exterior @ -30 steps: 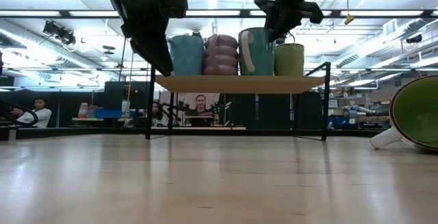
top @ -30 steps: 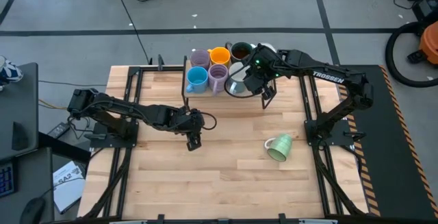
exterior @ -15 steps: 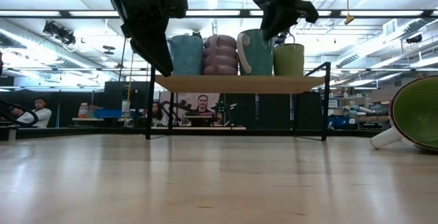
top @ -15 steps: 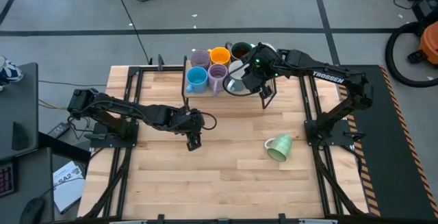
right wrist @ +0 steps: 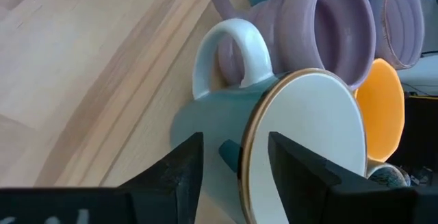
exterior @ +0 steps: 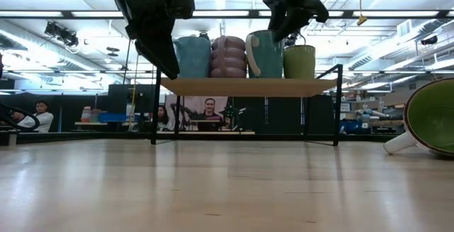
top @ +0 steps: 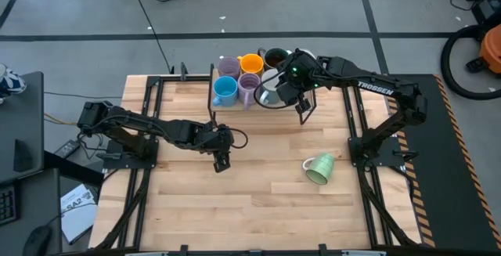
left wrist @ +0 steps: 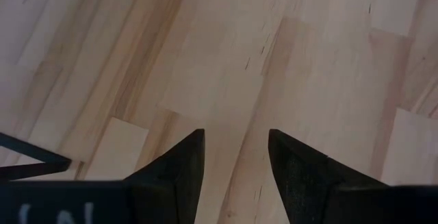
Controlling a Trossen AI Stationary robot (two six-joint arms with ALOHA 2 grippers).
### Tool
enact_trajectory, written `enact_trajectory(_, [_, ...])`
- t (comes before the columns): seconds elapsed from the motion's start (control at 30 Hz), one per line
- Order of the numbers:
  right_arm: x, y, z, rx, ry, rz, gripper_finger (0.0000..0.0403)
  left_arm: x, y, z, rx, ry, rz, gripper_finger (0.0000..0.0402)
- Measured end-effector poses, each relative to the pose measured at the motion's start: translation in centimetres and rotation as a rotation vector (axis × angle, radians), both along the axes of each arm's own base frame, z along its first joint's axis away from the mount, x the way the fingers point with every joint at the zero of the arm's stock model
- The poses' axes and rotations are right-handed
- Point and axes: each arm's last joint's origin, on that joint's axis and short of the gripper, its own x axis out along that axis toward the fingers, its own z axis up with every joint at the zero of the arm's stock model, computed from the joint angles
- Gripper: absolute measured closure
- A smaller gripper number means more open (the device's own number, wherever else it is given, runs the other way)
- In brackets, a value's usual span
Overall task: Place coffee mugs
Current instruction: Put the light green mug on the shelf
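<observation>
The teal mug (right wrist: 212, 114) with a white inside stands upright on the wooden shelf (exterior: 248, 85) at the table's far side, among several other mugs. My right gripper (right wrist: 236, 159) is open above it. One finger is outside the wall and one over the mouth, with the rim between them and apart from both. A pale green mug (top: 318, 168) lies on its side on the table at the right. My left gripper (left wrist: 236, 148) hangs open over bare wood left of the table's middle.
On the shelf stand two lavender mugs (right wrist: 321, 39), an orange one (right wrist: 380, 107), a blue one (top: 225, 91) and a dark brown one (top: 275, 56). The shelf's black frame (exterior: 154, 111) stands on the far part of the table. Bare wood lies between shelf and near edge.
My right gripper has turned a little at the wrist above the teal mug, which stays upright on the shelf.
</observation>
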Motion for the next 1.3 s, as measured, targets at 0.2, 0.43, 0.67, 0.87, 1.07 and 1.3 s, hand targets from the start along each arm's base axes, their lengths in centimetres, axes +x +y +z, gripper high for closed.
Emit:
enact_trajectory(0.2, [0.1,0.0,0.0,-0.003,-0.007,0.002,0.0233,0.0,0.0,0.0,0.000,0.000,0.000,0.0232])
enact_trajectory(0.43, [0.0,0.7,1.0,-0.023,-0.061,0.022,0.0233,0.0,0.0,0.0,0.000,0.000,0.000,0.0232])
enact_trajectory(0.67, [-0.6,2.2,3.5,-0.050,-0.143,0.062,0.0233,0.0,0.0,0.0,0.000,-0.003,-0.001,0.0232])
enact_trajectory(0.87, [-1.5,5.0,5.1,0.049,-0.238,0.035,0.0233,0.0,-0.1,0.0,-0.002,-0.005,0.000,0.0232])
enact_trajectory(1.07, [-2.4,8.5,5.8,0.371,-0.311,-0.147,0.0234,0.0,-0.1,0.0,-0.002,-0.007,0.000,0.0232])
enact_trajectory(1.3, [-3.2,12.7,4.8,0.715,-0.184,-0.382,0.0234,0.1,-0.1,0.0,-0.002,-0.007,0.000,0.0232])
